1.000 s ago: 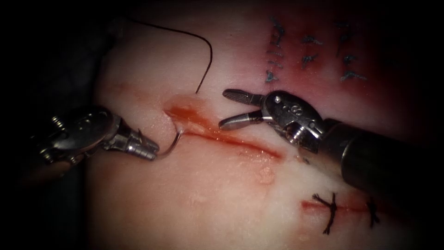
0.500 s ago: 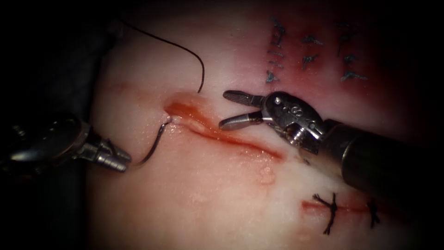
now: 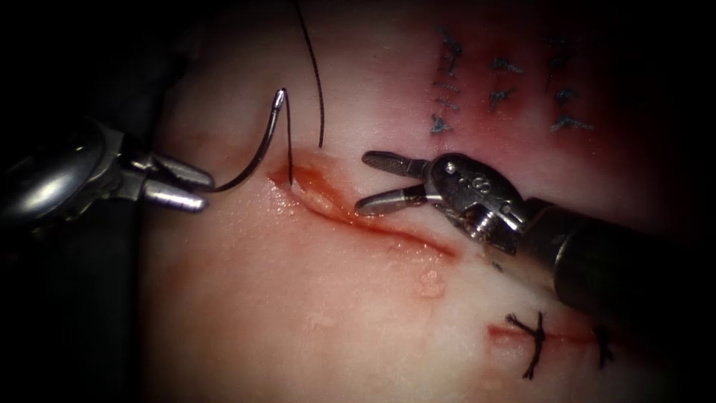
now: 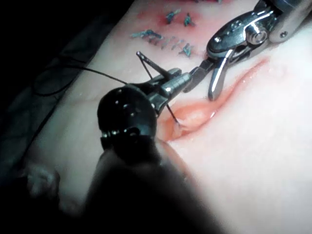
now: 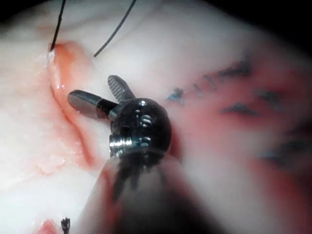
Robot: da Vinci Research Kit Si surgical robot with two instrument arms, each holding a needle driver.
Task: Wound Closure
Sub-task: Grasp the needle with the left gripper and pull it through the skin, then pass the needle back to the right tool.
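The needle [image 3: 250,160] is out of the tissue [image 3: 313,298] and hangs in the air just left of the cut [image 3: 358,216], near the cut's upper-left end. The left hand [image 3: 195,190] pinches it at the pointed end of its curve, and the swaged end stands up at the top with the thread [image 3: 289,142] running from it down into the left end of the cut. A second strand rises from the far lip and leaves the endoscope view at the top. The right hand [image 3: 373,183] sits just right of that same end with its jaws spread, holding nothing, its lower jaw close over the wet red fluid [image 3: 313,183]. The needle looks stiff, thin and slick, likely to swivel if taken near its tip, so a hold on the body of the curve would be steadier; the thread is limp and fine, and the tissue soft, moist and easy to tear at the edge. A second ago the needle was seated in the left lip with the left hand on the emerging part; since then that hand has drawn it clear and swung it upward, trailing thread through the bite, while the right hand has barely moved
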